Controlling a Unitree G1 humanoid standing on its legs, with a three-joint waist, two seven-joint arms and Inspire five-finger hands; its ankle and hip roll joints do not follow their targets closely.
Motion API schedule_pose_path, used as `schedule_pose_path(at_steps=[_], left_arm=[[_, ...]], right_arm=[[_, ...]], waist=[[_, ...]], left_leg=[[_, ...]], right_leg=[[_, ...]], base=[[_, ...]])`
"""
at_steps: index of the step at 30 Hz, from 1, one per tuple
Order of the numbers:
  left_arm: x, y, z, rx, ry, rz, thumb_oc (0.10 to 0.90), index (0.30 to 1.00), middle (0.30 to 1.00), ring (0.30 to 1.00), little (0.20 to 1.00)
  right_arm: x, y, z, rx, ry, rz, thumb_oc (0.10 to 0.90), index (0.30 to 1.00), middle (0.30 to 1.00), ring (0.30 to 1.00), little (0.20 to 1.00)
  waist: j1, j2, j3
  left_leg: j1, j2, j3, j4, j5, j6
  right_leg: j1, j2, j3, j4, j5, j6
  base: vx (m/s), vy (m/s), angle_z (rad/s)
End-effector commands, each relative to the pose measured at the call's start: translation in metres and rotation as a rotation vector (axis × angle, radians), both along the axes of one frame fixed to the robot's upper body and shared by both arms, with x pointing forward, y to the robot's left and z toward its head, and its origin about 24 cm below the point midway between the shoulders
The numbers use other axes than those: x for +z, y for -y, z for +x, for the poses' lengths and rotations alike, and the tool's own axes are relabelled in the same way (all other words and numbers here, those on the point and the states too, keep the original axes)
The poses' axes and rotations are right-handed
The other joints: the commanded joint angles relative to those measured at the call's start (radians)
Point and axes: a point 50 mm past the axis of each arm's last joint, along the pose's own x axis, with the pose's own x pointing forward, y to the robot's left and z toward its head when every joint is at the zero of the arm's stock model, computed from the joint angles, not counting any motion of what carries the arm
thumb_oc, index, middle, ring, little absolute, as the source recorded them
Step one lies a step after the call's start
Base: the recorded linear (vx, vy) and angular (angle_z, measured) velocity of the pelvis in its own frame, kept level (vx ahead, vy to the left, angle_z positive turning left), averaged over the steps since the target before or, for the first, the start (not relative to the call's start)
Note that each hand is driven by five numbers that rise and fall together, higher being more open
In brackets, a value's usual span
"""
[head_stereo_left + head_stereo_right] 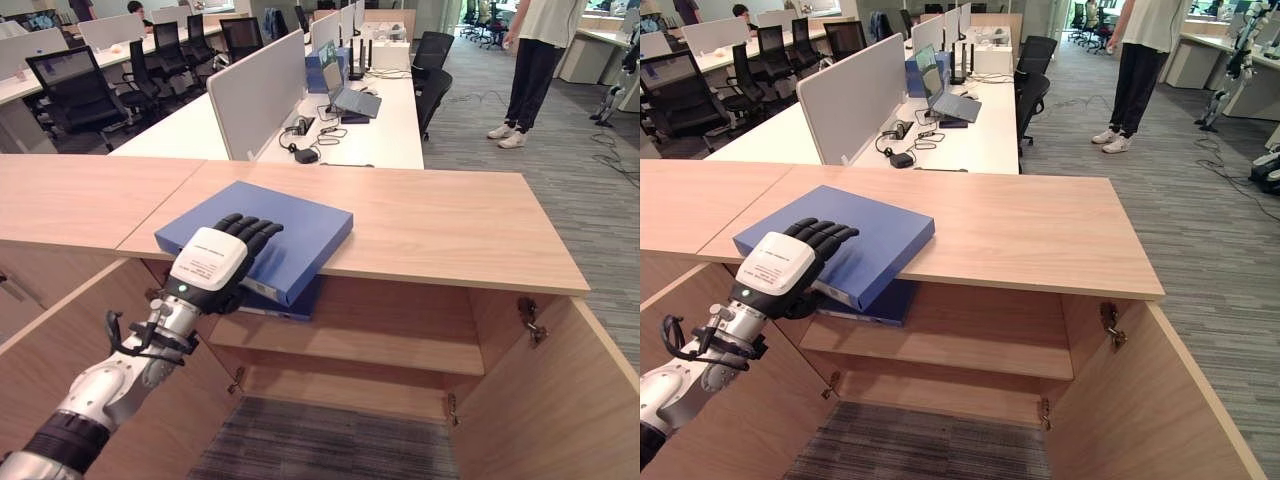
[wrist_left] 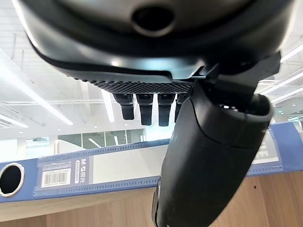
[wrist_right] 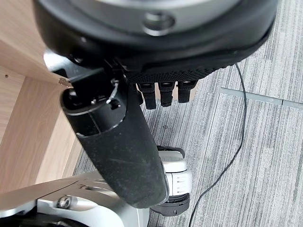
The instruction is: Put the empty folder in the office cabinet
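Behind the counter, a long white desk (image 1: 340, 140) split by grey divider panels (image 1: 262, 95), carrying an open laptop (image 1: 345, 98) and a black power adapter with cables. Black office chairs (image 1: 75, 92) alongside. On the grey carpet (image 1: 540, 170), a person (image 1: 535, 65) standing in dark trousers and white shoes.

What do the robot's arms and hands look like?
The left arm is silver-grey metal with a black band and black cables at the wrist. The left hand has dark fingers and a white plate with small print on its back. The right hand is dark, with a dotted palm and thick black thumb.

Blue folder (image 1: 262, 232), pale wood cabinet (image 1: 450, 225), grey striped carpet (image 1: 320, 440).
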Motion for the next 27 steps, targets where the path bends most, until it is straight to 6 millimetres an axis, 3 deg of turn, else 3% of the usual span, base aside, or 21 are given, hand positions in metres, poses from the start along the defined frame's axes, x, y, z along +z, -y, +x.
schedule_pose_path(at_steps=[1, 8, 9, 27], left_arm=[[0.0814, 0.0147, 0.0264, -0.067, 0.329, -0.076, 0.800, 0.900, 0.900, 0.900, 0.900], [0.0774, 0.0179, 0.0280, -0.075, 0.304, -0.082, 0.800, 0.900, 0.900, 0.900, 0.900], [0.0772, 0.0188, 0.0287, -0.079, 0.294, -0.077, 0.400, 0.300, 0.300, 0.300, 0.300], [0.0809, 0.0229, 0.0246, -0.101, 0.292, -0.194, 0.400, 0.300, 0.300, 0.300, 0.300]], right_arm=[[0.0010, 0.0019, 0.0183, -0.036, 0.065, -0.005, 0.800, 0.900, 0.900, 0.900, 0.900], [0.0016, 0.0036, 0.0180, -0.042, 0.069, -0.009, 0.800, 0.900, 0.900, 0.900, 0.900], [0.0017, 0.0033, 0.0187, -0.037, 0.072, -0.007, 0.800, 0.900, 0.900, 0.900, 0.900], [0.0013, -0.0003, 0.0272, -0.025, 0.089, 0.003, 0.800, 0.900, 0.900, 0.900, 0.900]], waist=[[-0.006, -0.030, 0.016], [-0.011, -0.031, 0.016], [-0.010, -0.032, 0.015], [0.004, -0.040, 0.019]], left_leg=[[0.114, 0.005, 0.074, 0.006, -0.118, -0.025], [0.114, 0.004, 0.077, 0.005, -0.119, -0.024], [0.113, 0.003, 0.078, 0.005, -0.119, -0.024], [0.108, -0.006, 0.073, 0.004, -0.112, -0.017]], right_leg=[[0.004, 0.011, 0.020, 0.009, -0.117, 0.061], [0.003, 0.011, 0.023, 0.008, -0.116, 0.062], [0.002, 0.011, 0.024, 0.008, -0.116, 0.062], [-0.006, 0.005, 0.022, 0.012, -0.101, 0.062]], base=[[0.04, 0.014, -0.04], [0.00, 0.000, 0.00], [0.00, 0.000, 0.00], [0.00, 0.002, 0.00]])
